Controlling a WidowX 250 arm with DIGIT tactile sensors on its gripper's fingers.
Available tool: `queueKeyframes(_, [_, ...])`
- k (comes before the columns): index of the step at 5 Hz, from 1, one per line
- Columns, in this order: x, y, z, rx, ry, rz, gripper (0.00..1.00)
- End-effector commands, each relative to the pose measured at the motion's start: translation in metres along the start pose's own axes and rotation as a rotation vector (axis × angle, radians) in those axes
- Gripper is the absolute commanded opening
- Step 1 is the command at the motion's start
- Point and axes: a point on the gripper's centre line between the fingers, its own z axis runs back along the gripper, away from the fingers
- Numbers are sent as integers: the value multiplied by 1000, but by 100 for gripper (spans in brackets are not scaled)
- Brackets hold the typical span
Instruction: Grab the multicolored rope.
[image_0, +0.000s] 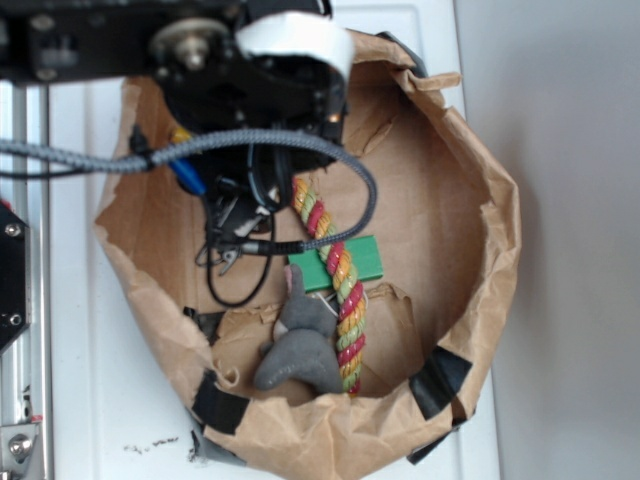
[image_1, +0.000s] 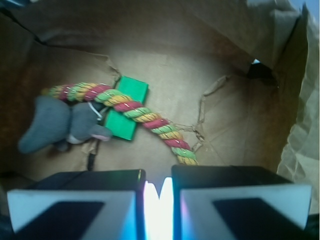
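Inside, we count one multicolored rope, one flat green block and one grey plush toy, all lying on the floor of a brown paper bag with rolled-down walls; black tape patches hold its rim at about five and seven o'clock in the exterior view. We see the rope running from under the arm near the bag's centre down toward six o'clock, crossing over the green block; the plush toy lies against the rope's far end, at its eight o'clock side. In the wrist view the rope stretches from nine o'clock toward the centre, its near end just above our gripper; the block sits under its middle and the toy touches its left end. Our gripper is nearly closed, only a bright narrow slit between the fingers, and it grasps nothing; it hangs apart from the rope. A grey braided cable loops across the bag in the exterior view, crossing the rope by the green block.
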Motion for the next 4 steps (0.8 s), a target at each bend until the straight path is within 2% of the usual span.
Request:
queueKeyframes(1, [19, 9, -19, 22, 7, -93, 100])
queueKeyframes(2, [25, 19, -45, 5, -7, -125, 100])
queueKeyframes(3, [33, 25, -63, 5, 17, -193, 100])
queueKeyframes(4, [40, 35, -81, 14, 8, -204, 100])
